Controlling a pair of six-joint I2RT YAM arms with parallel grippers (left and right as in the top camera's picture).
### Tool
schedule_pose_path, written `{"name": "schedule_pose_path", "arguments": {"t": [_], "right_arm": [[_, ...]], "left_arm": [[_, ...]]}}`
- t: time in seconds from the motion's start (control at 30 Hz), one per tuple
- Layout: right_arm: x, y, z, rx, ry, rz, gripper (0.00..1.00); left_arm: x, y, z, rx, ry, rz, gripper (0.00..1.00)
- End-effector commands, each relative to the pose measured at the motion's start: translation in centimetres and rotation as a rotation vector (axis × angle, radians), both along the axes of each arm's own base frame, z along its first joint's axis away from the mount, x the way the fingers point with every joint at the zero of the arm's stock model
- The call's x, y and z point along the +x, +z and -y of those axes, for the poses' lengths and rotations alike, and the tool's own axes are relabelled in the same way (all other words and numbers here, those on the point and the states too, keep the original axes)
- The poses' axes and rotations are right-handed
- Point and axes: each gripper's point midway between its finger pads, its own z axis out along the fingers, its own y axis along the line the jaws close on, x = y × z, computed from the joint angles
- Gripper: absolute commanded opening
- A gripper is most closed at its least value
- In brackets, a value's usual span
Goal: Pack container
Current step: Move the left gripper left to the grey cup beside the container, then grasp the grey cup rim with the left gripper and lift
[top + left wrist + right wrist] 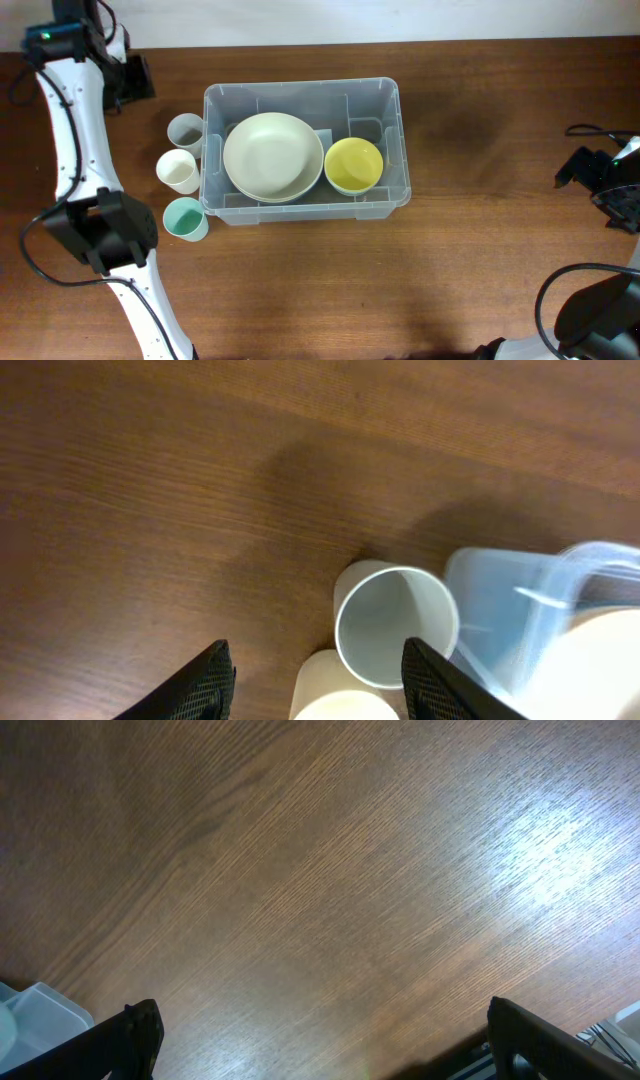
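The container (300, 88) sits mid-table (450, 270), and it's got a big cream bowl (272, 157) and a smaller yellow bowl (353, 165) side by side inside it. Three cups line up just outside the container's left wall: grey cup (185, 131), white cup (177, 171), teal cup (185, 218). The left gripper (318, 685) hangs off the container's far-left corner, fingers spread, gripping nothing. The right gripper (330, 1050) is well off to the container's right, also spread wide and empty over bare wood.

Brown wooden table (480, 250), pale wall (400, 20) behind
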Motion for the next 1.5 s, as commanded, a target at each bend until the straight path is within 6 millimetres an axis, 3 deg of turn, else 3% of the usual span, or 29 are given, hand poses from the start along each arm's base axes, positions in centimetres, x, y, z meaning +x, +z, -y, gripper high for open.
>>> {"name": "schedule_pose_path", "arguments": {"t": [0.0,0.37,0.83,1.13,1.3,1.37,1.43,1.47], "right_arm": [[-0.1,0.4,0.0,-0.008,0.005,0.009,0.99],[-0.1,0.4,0.0,-0.008,0.005,0.009,0.99],[-0.1,0.4,0.0,-0.009,0.005,0.009,0.99],[-0.1,0.4,0.0,-0.009,0.005,0.009,0.99],[-0.1,0.4,0.0,-0.009,0.005,0.009,0.99],[-0.1,0.4,0.0,-0.009,0.005,0.009,0.99],[-0.1,0.4,0.0,-0.008,0.005,0.009,0.99],[-0.1,0.4,0.0,-0.008,0.005,0.009,0.99]], "left_arm": [[-0.2,-3.0,0.1,-0.006,-0.040,-0.056,0.55],[-1.1,-8.3,0.4,-0.005,-0.124,-0.139,0.56],[-1.2,-10.5,2.0,-0.066,-0.240,-0.143,0.55],[-1.6,-14.4,2.0,-0.087,-0.245,-0.218,0.54],[-1.1,-14.3,1.9,-0.080,-0.245,-0.198,0.54],[-0.8,-14.2,1.8,-0.076,-0.245,-0.185,0.44],[-0.4,-14.0,1.6,-0.070,-0.243,-0.169,0.24],[-0.2,-13.9,1.5,-0.067,-0.242,-0.161,0.21]]}}
